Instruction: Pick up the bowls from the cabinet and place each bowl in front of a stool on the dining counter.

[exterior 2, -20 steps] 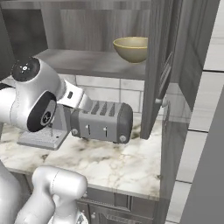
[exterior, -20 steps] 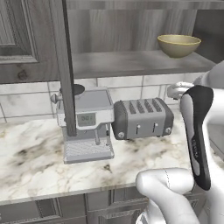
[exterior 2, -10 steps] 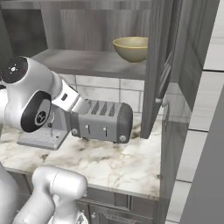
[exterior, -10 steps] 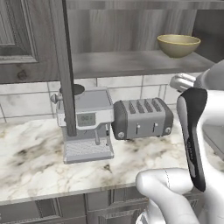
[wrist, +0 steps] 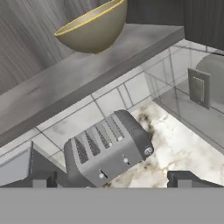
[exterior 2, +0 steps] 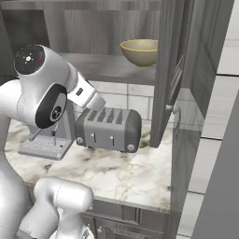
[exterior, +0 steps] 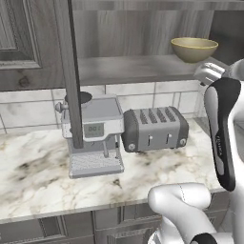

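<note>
A tan-olive bowl [exterior: 194, 49] with a yellowish rim stands alone on the grey shelf of the open cabinet [exterior: 133, 70], near its right end. The same bowl [exterior 2: 139, 51] shows behind the edge of the swung-out right door, and the bowl [wrist: 92, 30] sits above and ahead of the hand. My gripper [wrist: 111, 181] is open and empty, its two dark fingertips [wrist: 40, 179] wide apart. It hangs below shelf level, over the toaster, short of the bowl. The stool and the dining counter are out of view.
A grey four-slot toaster [exterior: 153, 128] and a coffee machine [exterior: 93, 136] stand on the marble worktop [exterior: 33, 176] under the shelf. The left cabinet door [exterior: 70, 71] is seen edge-on over the machine; the right door [exterior 2: 170, 70] juts out beside a tall side panel.
My arm has swung: the elbow has risen and the forearm has shifted toward the cabinet's right side. The bowl, toaster and coffee machine stay where they were.
</note>
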